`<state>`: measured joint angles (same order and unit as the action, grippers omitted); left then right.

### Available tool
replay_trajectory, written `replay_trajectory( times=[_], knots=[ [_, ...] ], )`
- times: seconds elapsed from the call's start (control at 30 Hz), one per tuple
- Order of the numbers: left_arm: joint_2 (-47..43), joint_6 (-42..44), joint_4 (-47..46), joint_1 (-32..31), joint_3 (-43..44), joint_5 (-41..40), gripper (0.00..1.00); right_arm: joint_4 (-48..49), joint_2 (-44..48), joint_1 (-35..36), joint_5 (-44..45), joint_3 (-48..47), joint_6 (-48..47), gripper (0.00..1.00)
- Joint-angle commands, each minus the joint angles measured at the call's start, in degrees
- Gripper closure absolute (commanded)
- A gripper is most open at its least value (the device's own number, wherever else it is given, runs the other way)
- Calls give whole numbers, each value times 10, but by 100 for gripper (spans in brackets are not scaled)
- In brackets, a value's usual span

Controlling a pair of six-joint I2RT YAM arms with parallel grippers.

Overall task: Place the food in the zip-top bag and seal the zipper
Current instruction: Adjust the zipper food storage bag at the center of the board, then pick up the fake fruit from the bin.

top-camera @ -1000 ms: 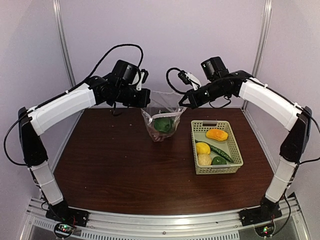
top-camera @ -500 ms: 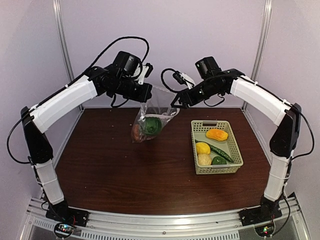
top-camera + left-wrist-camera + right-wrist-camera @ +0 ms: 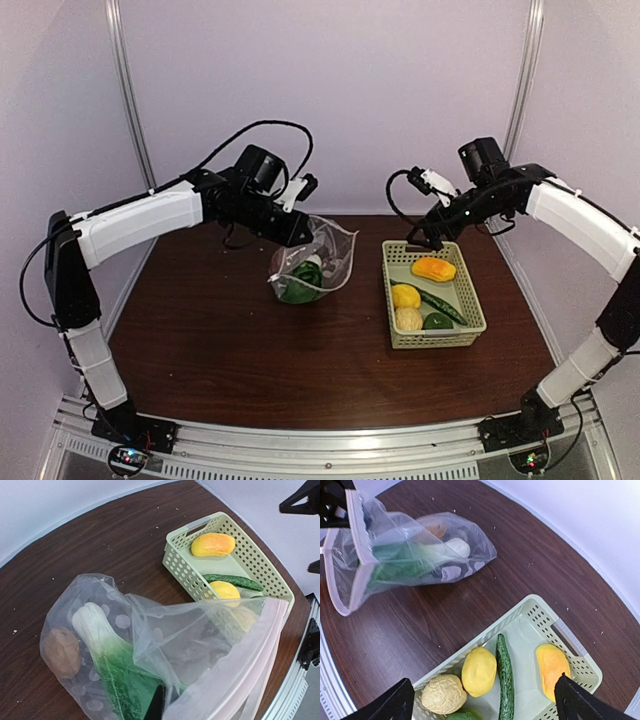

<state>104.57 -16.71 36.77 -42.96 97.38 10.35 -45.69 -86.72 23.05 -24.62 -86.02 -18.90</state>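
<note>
The clear zip-top bag (image 3: 325, 262) rests on the brown table with its mouth lifted at the left. My left gripper (image 3: 298, 228) is shut on that mouth edge. A leafy bok choy (image 3: 107, 655) and a brown round piece (image 3: 61, 651) lie inside the bag (image 3: 200, 645). The pale zipper strip (image 3: 357, 540) hangs open. My right gripper (image 3: 428, 235) hovers open over the far end of the green basket (image 3: 470, 300), holding nothing. In the basket lie an orange piece (image 3: 552, 666), a lemon (image 3: 479, 671), a cucumber (image 3: 505, 680), a pale wrinkled ball (image 3: 443, 694) and a green pepper (image 3: 465, 715).
The basket (image 3: 530, 610) stands right of the bag (image 3: 410, 555), with a strip of bare tabletop between them. White walls and metal posts close the table at the back and sides. Both arm bases sit at the near edge.
My right gripper let go of the bag's mouth, opened wide and swung right to above the basket. The left gripper came down with the bag, which now rests on the table.
</note>
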Motion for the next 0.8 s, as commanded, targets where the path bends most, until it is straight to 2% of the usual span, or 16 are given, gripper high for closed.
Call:
replay_trajectory(
  times=[0.0,0.07,0.13,0.27,0.77],
  knots=[
    [-52,-21,-84,29,-51,67,100,-7,-50,-23,-2,61,-82,3],
    [-62,-21,-86,31,-63,56,100,-7,-75,-32,6,75,-87,5],
    [-66,-19,-86,32,-66,56,100,-4,-99,-35,15,85,-86,1],
    [-72,-21,-88,33,-70,61,100,-2,-138,-34,23,86,-79,0],
    [-77,-25,-92,34,-76,60,100,-24,-248,-30,-39,37,-81,14]
  ],
)
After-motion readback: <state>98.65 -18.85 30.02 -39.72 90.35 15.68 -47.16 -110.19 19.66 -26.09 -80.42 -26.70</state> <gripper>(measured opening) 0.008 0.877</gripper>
